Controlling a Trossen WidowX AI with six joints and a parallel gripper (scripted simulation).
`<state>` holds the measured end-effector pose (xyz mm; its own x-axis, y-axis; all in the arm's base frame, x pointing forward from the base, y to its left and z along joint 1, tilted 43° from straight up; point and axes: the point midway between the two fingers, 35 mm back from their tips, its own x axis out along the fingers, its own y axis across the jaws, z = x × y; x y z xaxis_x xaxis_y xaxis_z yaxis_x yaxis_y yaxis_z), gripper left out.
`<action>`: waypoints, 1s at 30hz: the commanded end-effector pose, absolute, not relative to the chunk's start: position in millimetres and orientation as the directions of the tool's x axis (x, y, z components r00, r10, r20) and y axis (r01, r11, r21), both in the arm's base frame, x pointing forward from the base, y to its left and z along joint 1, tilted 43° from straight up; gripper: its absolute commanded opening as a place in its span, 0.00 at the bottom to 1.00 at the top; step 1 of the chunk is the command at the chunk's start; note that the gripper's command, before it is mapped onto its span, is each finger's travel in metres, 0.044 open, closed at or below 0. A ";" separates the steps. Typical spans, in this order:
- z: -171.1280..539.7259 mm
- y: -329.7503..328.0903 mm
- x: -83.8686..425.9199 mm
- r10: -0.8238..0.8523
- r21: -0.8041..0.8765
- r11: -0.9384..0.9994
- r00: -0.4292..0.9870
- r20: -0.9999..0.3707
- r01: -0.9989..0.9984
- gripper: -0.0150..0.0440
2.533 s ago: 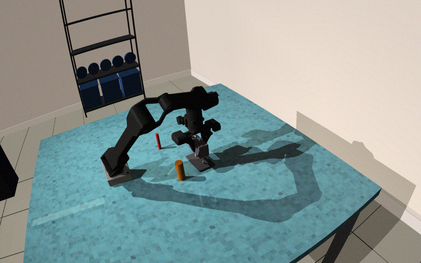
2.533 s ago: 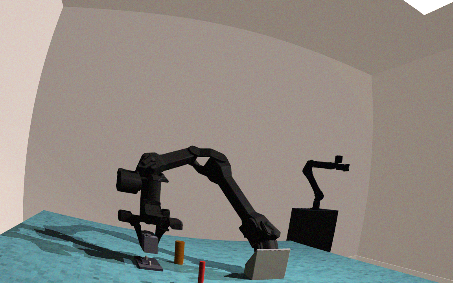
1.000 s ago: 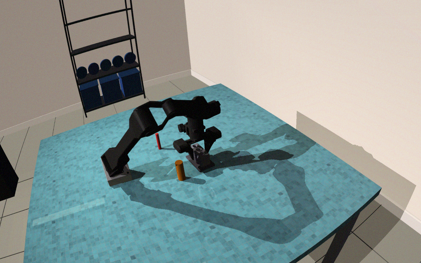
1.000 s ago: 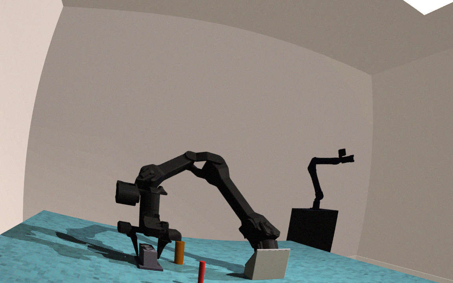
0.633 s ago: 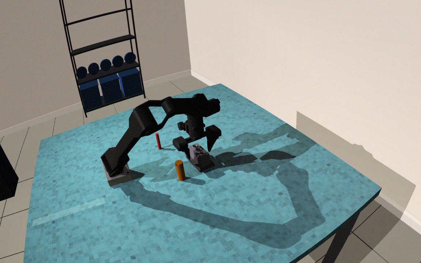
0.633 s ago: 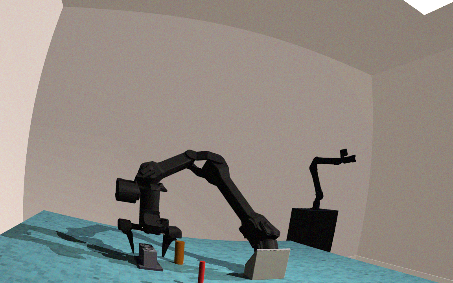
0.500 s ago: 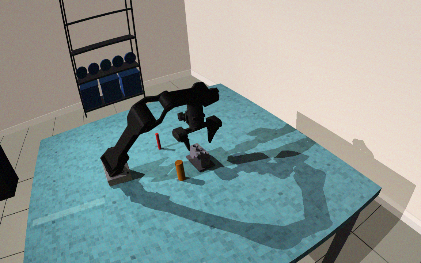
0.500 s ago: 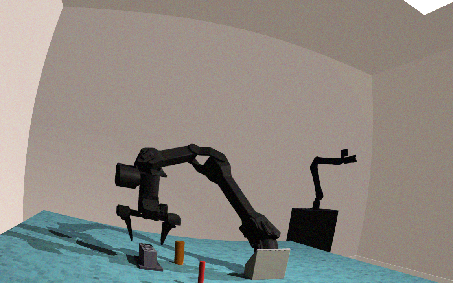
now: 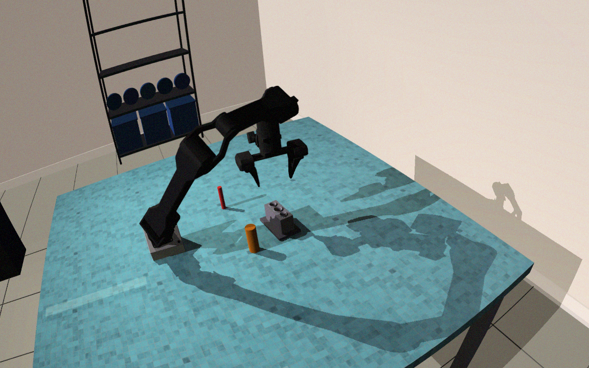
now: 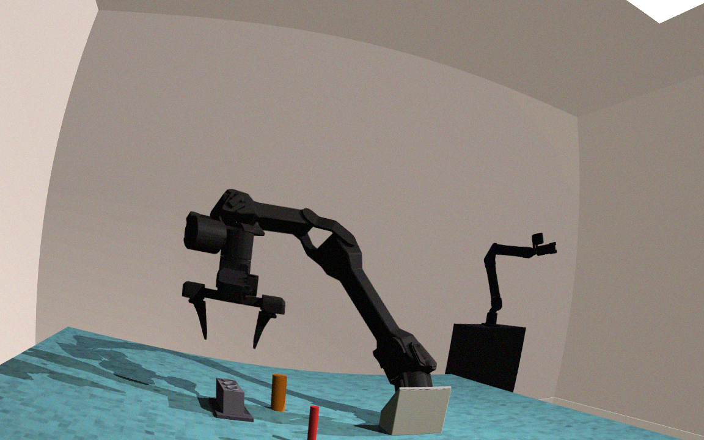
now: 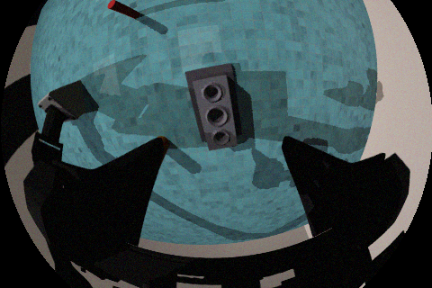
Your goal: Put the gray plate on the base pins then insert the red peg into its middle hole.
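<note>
The gray plate (image 9: 286, 226) (image 10: 231, 402) (image 11: 226, 103), a thick block with three holes in its top, sits upright and level on the dark base (image 9: 268, 226) (image 10: 234, 417) (image 11: 209, 71), with no gap seen between them. The base's pins are hidden. The middle hole is empty. The red peg (image 9: 221, 197) (image 10: 314, 424) (image 11: 123, 10) stands upright on the table, apart from the plate, at upper left in the wrist view. My gripper (image 9: 274, 182) (image 10: 230, 343) (image 11: 225, 143) is open and empty, well above the plate.
An orange cylinder (image 9: 252, 240) (image 10: 278, 392) stands on the table near the base, on the side toward the top camera, mostly hidden by a finger in the wrist view. My arm's mount (image 9: 166, 249) (image 10: 420, 411) stands on the table beyond the peg and cylinder.
</note>
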<state>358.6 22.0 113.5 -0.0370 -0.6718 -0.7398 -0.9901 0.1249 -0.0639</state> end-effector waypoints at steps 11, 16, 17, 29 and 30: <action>57.8 95.5 322.6 -0.652 -0.606 0.722 -0.037 -0.757 -0.333 1.00; 40.5 116.0 305.2 -0.652 -0.653 0.758 -0.039 -0.757 0.010 1.00; 38.3 118.5 302.7 -0.652 -0.653 0.755 -0.039 -0.757 0.061 1.00; 13.0 145.0 269.1 -0.658 -0.539 0.575 -0.043 -0.751 0.615 1.00; 11.2 146.7 266.2 -0.659 -0.520 0.549 -0.043 -0.751 0.655 1.00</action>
<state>306.3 118.9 43.3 -0.0193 -0.6553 -0.7551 0.0614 0.7530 -0.6551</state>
